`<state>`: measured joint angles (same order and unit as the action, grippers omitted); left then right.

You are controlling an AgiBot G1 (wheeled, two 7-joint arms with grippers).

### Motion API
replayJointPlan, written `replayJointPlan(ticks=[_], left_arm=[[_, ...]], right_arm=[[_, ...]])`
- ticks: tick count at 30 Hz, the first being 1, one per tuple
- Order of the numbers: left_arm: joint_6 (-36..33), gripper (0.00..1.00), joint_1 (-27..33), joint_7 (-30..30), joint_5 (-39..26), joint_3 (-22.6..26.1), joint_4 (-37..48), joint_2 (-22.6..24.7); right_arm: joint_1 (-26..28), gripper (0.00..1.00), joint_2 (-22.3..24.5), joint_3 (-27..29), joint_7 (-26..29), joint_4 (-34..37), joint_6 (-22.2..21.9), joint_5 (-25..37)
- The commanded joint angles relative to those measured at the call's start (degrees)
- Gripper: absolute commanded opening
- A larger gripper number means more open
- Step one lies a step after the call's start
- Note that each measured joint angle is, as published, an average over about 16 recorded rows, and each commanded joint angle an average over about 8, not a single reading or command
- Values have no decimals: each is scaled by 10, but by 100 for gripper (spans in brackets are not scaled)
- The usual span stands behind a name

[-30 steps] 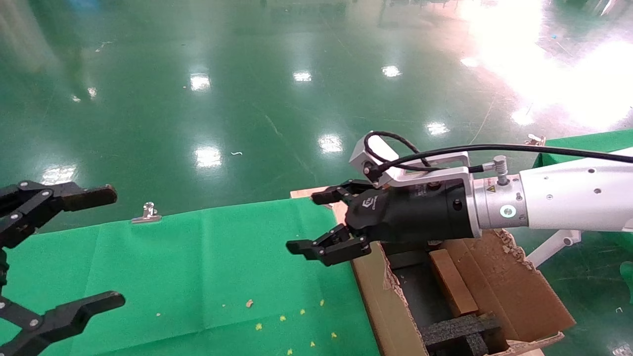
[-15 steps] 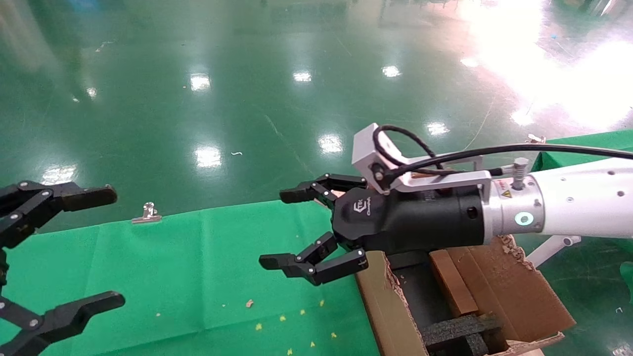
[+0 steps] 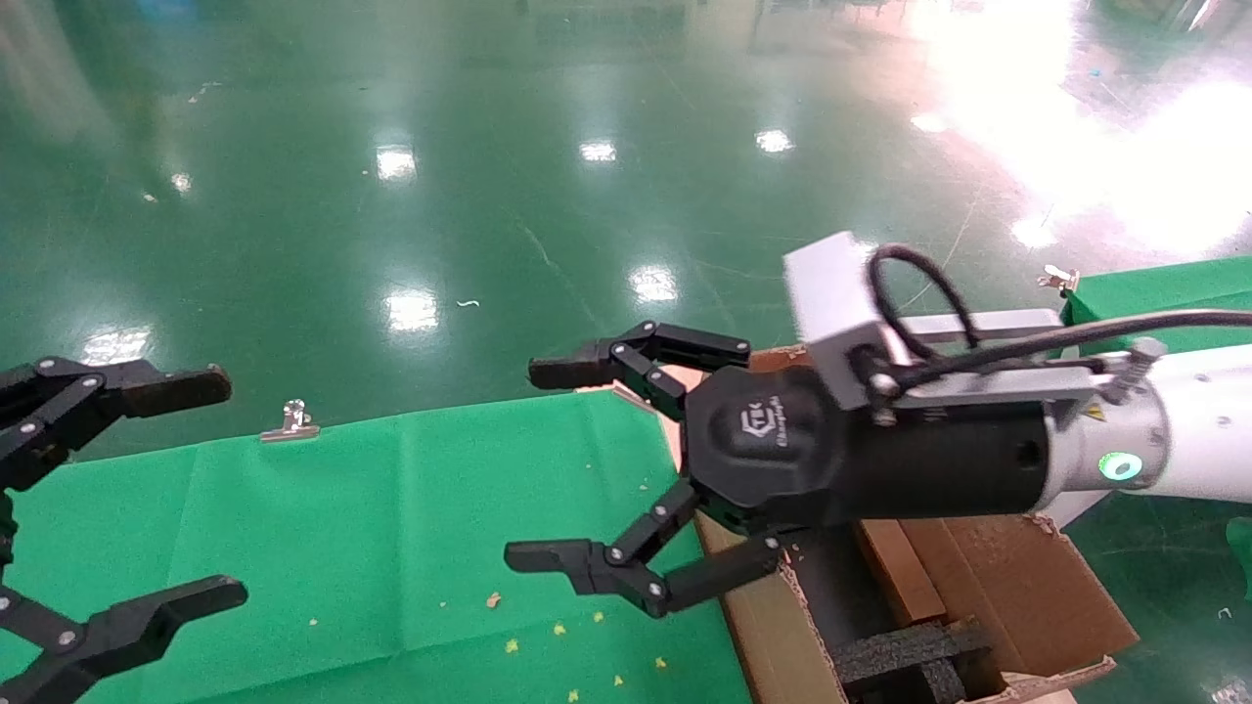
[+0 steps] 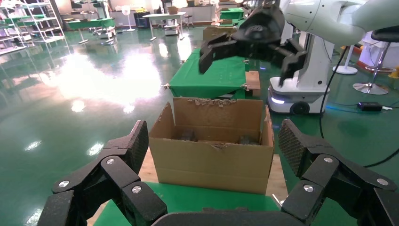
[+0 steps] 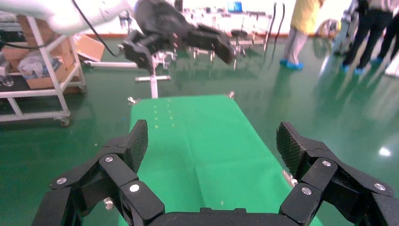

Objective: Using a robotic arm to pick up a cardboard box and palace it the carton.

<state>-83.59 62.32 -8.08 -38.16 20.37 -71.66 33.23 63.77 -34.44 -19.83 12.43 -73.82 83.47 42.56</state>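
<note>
My right gripper (image 3: 536, 464), on the white glossy arm (image 3: 1203, 430) with the silver camera block, is open and empty. It hangs in the air over the near-left edge of the carton (image 3: 763, 616). The carton is large and brown with ragged flaps and black foam blocks (image 3: 910, 650) inside. A narrow flat brown cardboard box (image 3: 895, 572) lies on its edge inside the carton, apart from the gripper. The left wrist view shows the carton (image 4: 211, 160) from the side with my right gripper (image 4: 247, 61) above it. My left gripper (image 3: 220, 486) is open and empty at the far left.
The green cloth (image 3: 391, 508) covers the table beside the carton, with small yellow scraps and a metal clip (image 3: 290, 420) at its far edge. A second green table (image 3: 1154, 288) stands at the back right. People and a shelf cart (image 5: 33, 61) stand beyond the table.
My right gripper has risen and swung left and nearer to the head camera, staying open. The left arm and the box in the carton have not moved.
</note>
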Motion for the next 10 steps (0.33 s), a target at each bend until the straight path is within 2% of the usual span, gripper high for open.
replayJointPlan(ticks=[1, 10], left_arm=[[0, 100, 0, 0, 0, 0, 0, 0], [0, 100, 0, 0, 0, 0, 0, 0]], right_arm=[[-17, 100, -4, 30, -13, 2, 17, -5], [-35, 100, -9, 62, -22, 4, 35, -11]])
